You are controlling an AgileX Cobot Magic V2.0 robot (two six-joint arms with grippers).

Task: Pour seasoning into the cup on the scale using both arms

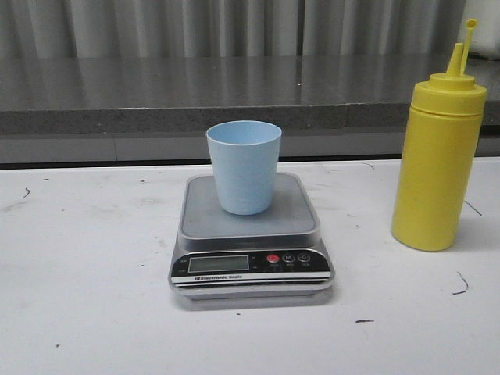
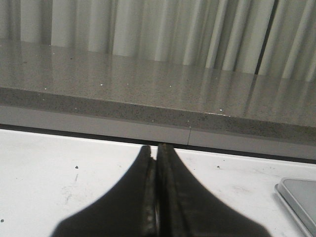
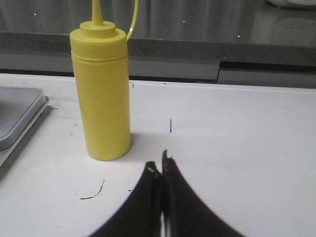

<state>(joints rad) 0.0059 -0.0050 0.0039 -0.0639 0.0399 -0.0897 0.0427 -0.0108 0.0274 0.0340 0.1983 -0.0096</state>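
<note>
White tabletop [image 1: 86,258] up front, grey stone ledge [image 1: 117,86] and pale curtain behind. Dead centre sits the scale [image 1: 250,234], the blue cup [image 1: 244,166] upright on its platform. Well off to its right stands the yellow seasoning bottle [image 1: 437,164], cap dangling, nothing between them. Over the left wrist: left gripper [image 2: 157,148] pressed together, empty, scale corner at the edge. Right wrist: right gripper [image 3: 161,165] likewise closed on nothing, bottle just beyond it.

The cup [image 1: 244,166] is looking light blue, the bottle [image 1: 437,160] is showing bright yellow, and the scale [image 1: 250,238] is shining silver-grey with one red button [image 1: 273,258].
</note>
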